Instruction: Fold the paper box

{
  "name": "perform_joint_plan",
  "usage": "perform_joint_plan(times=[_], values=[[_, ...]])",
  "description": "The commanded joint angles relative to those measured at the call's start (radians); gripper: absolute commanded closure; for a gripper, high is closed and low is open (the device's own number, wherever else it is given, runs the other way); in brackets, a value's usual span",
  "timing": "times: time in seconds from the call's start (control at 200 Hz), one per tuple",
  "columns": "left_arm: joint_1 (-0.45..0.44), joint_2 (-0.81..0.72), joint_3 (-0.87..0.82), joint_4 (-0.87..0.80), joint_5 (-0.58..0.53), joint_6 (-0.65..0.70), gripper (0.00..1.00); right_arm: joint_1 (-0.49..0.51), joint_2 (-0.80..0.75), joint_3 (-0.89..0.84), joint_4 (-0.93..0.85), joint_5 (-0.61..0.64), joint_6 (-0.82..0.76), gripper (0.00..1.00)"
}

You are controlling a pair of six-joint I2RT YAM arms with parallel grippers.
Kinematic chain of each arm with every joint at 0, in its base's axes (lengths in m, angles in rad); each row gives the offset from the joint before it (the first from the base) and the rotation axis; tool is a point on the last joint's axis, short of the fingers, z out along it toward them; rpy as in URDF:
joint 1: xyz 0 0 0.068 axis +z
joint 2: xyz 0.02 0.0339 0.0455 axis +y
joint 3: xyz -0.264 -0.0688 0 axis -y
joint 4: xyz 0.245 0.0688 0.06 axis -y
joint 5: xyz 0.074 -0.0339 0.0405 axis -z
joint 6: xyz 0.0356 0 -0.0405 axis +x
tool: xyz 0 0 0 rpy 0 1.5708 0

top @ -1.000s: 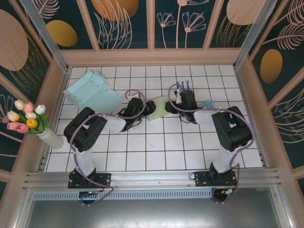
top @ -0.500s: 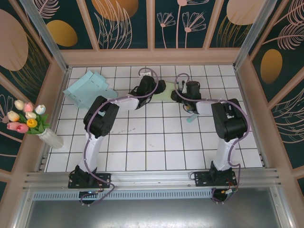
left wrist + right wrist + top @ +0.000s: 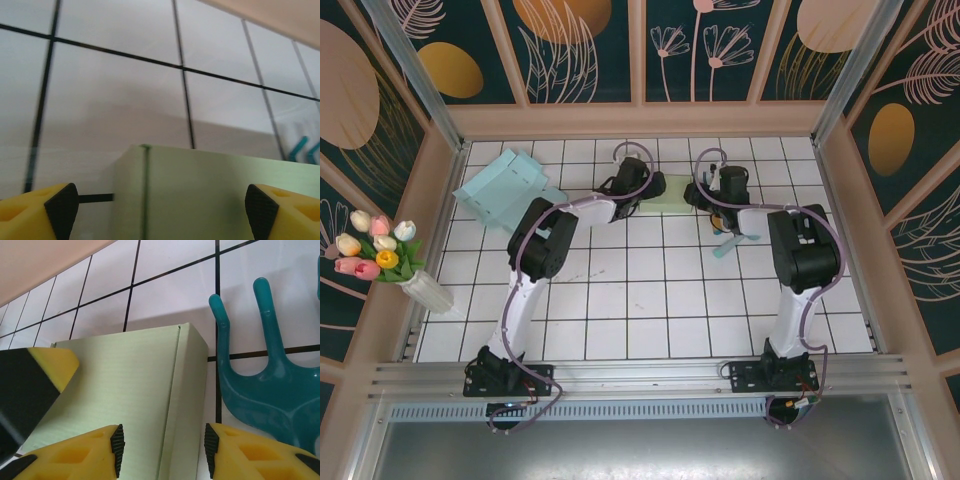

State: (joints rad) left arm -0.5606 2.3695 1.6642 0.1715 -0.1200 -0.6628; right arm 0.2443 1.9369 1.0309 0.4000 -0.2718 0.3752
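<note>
**A:** Starting from the top external view, where is the paper box (image 3: 672,195) lying?

**B:** It is lying toward 12 o'clock on the desk (image 3: 640,300). The left gripper (image 3: 655,188) is flanking it at its 9 o'clock and the right gripper (image 3: 698,193) at its 3 o'clock. I judge they are bracketing it so it cannot slide while a panel is being worked. A pale blue box (image 3: 505,190) is resting near 10 o'clock, and a teal fork-like tool (image 3: 732,240) is lying at the green box's 3 o'clock, out of the way.

**A:** And in the left wrist view?

**B:** The jaws are standing wide apart, with the black pads (image 3: 62,210) at 8 and 4 o'clock. The box's flat top is filling the space between them, with a clear gap at the 8 o'clock pad. They are framing the box rather than gripping it.

**A:** And the right wrist view?

**B:** The jaws are sitting half spread astride the box's 3 o'clock edge, probably to catch that wall. I cannot tell whether they are pinching it. The teal tool is lying just beside the box, at 3 o'clock.
</note>
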Motion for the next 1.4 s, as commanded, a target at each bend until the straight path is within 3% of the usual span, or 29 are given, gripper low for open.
perform_joint_plan(times=[0.0, 0.245, 0.53, 0.846, 1.216, 1.396], values=[[0.024, -0.120, -0.072, -0.060, -0.100, 0.028, 0.11, -0.002, -0.104, -0.057, 0.020, 0.034, 0.008, 0.49], [0.055, -0.402, -0.381, -0.080, -0.426, 0.046, 0.07, 0.043, -0.407, -0.291, 0.039, 0.116, 0.016, 0.47], [0.211, -0.552, -0.585, -0.156, -0.548, -0.061, 0.03, 0.220, -0.608, -0.396, -0.030, 0.255, -0.039, 0.47], [0.491, -0.770, -0.876, -0.049, -0.423, -0.152, 0.05, 0.322, -0.587, -0.402, 0.028, 0.259, -0.081, 0.47], [0.690, -0.672, -0.769, -0.071, -0.269, -0.093, 0.07, 0.422, -0.494, -0.466, 0.224, 0.184, -0.213, 0.47], [0.719, -0.569, -0.698, -0.090, -0.230, -0.085, 0.09, 0.441, -0.491, -0.518, 0.298, 0.139, -0.222, 0.46]])
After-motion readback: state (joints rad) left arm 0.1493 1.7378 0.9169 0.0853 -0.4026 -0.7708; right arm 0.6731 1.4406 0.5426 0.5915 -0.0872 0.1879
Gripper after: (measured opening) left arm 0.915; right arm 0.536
